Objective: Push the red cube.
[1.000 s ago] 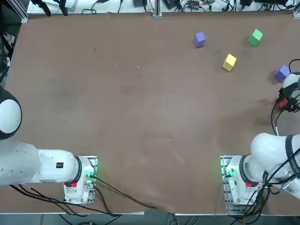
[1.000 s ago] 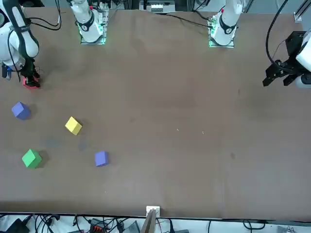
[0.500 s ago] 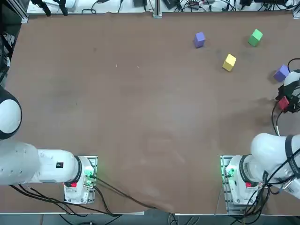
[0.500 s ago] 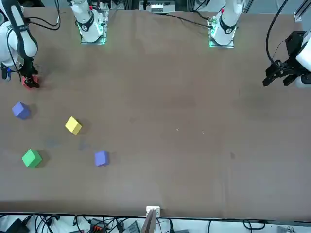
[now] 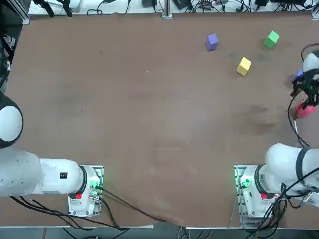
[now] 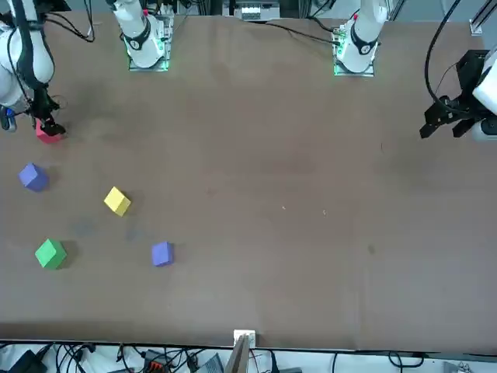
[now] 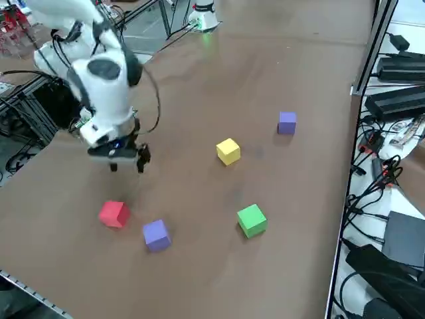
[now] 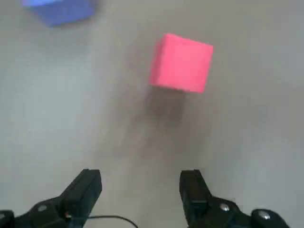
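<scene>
On the brown desk (image 5: 149, 109), going left to right in the top view, a purple-blue cube (image 5: 212, 42) sits toward the far edge, a yellow cube (image 5: 243, 65) lies just nearer and to its right, and a green cube (image 5: 271, 39) stands further right near the far edge. Beyond these, at the desk's right edge, a second purple-blue cube (image 5: 298, 74) is partly hidden behind the right arm, and the red cube (image 5: 304, 108) rests on the desk just nearer the robot than that one.

The right pincer (image 7: 126, 163) hangs above the desk at this same right edge, close to the red cube (image 7: 114, 214) but clear of it. In the right side view the cube lies on the desk beside the second purple-blue cube (image 7: 156, 234), the two near each other but not touching, while the yellow cube (image 7: 228, 151) and green cube (image 7: 252, 220) stand well apart from them.

The wrist view shows the pincer (image 8: 140, 190) open, its two dark fingers (image 8: 85, 187) spread with bare desk between them. The red cube (image 8: 181, 62) sits ahead of the fingertips, outside the gap, untouched, with the purple-blue cube (image 8: 59, 10) off to one side of it.
</scene>
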You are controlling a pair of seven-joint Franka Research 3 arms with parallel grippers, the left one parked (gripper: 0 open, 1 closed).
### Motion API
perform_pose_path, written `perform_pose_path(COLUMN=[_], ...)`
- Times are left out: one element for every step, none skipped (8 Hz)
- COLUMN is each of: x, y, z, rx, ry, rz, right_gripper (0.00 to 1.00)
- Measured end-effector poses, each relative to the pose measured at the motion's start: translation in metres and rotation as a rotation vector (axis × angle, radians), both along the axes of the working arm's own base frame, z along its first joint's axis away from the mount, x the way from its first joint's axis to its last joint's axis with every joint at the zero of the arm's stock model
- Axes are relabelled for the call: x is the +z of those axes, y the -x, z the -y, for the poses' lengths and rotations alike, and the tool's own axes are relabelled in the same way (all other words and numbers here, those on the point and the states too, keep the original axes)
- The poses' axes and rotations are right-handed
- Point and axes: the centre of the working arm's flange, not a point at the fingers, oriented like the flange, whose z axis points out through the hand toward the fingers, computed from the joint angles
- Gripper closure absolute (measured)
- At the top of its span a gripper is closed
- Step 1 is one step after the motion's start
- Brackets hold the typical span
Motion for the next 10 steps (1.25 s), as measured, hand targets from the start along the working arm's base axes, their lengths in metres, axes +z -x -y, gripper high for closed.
perform_pose_path(x=[0.039, 0.080, 0.118, 0.150, 0.178, 0.202, 0.220, 0.235, 0.245, 0.253], y=[-0.025, -0.053, -0.079, -0.101, -0.118, -0.131, -0.140, -0.143, -0.145, -0.147], z=[-0.029, -0.058, -0.089, -0.114, -0.132, -0.145, -0.151, -0.153, -0.155, -0.161], rx=[0.062, 0.126, 0.196, 0.283, 0.392, 0.512, 0.630, 0.749, 0.847, 0.912], ry=[0.014, 0.022, 0.019, 0.006, -0.015, -0.058, -0.125, -0.184, -0.214, -0.223], rz=[-0.016, -0.017, -0.014, -0.018, -0.023, -0.012, 0.023, 0.060, 0.084, 0.100], right_gripper=[0.00, 0.00, 0.00, 0.00, 0.00, 0.00, 0.00, 0.00, 0.00, 0.00])
